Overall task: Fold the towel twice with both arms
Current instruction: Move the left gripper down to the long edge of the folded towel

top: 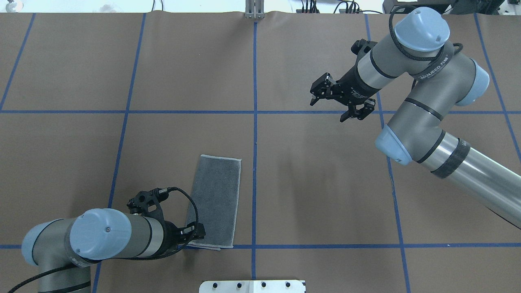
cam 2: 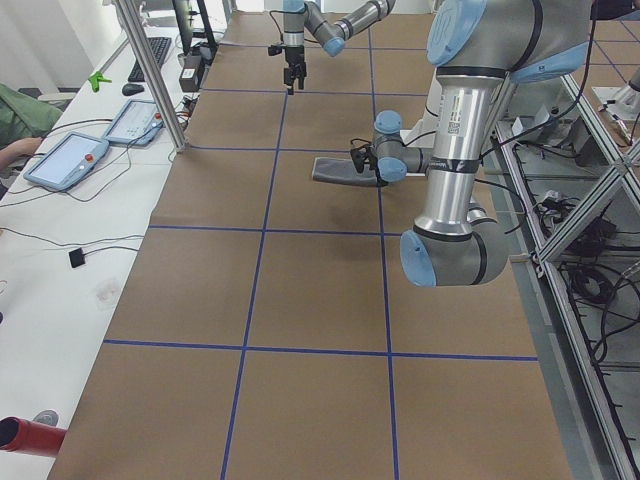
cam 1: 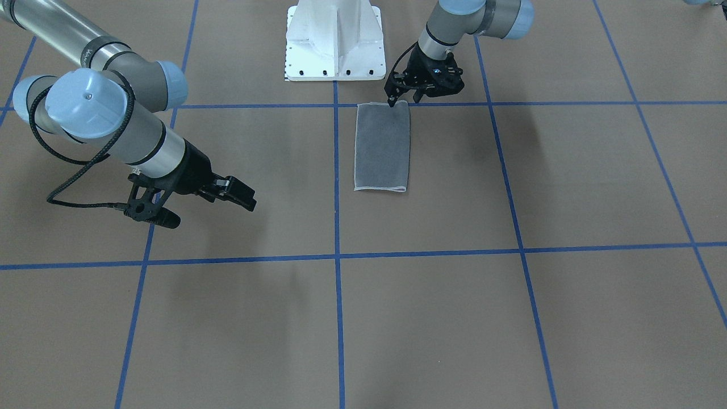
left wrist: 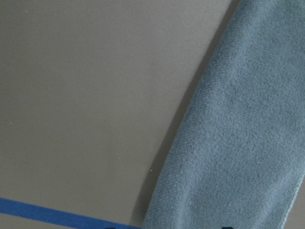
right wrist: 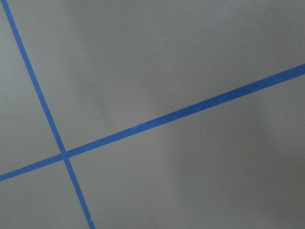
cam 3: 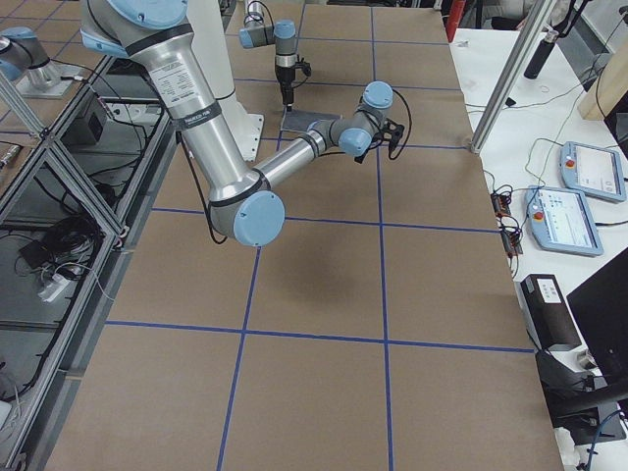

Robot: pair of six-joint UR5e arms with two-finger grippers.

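Frontally, the towel (cam 1: 381, 146), folded grey side up, lies flat near the pedestal (cam 1: 335, 40). The left gripper (cam 1: 403, 100) stands low at its corner, fingers apart, nothing lifted. Overhead, the right gripper (top: 328, 110) hovers wide open and empty, well apart from the towel; its arm's lettering is unreadable.
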